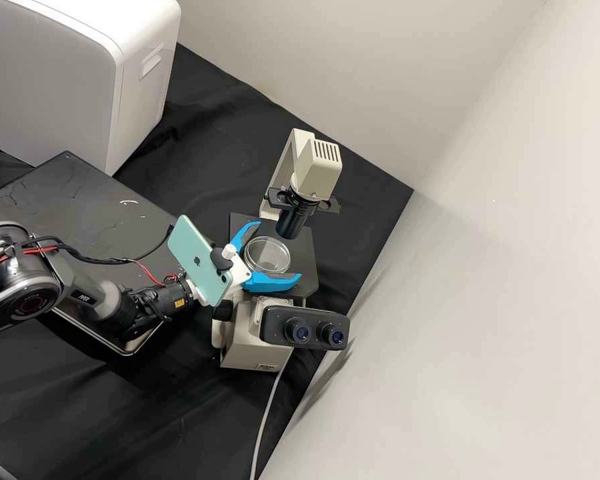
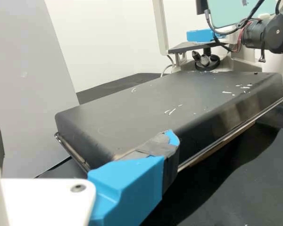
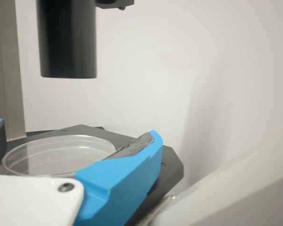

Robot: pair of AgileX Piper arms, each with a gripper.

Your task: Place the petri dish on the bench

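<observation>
Petri dish, centre of frame, lies on the microscope stage between the spread, open fingers of the right gripper. Left gripper is open, near the black tray.

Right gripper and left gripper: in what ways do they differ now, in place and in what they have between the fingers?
The right gripper is up at the microscope stage; the left gripper is low, before a corner of the black tray. The right gripper has the petri dish between its fingers; the left gripper grips nothing. Both are open and have blue fingers.
</observation>
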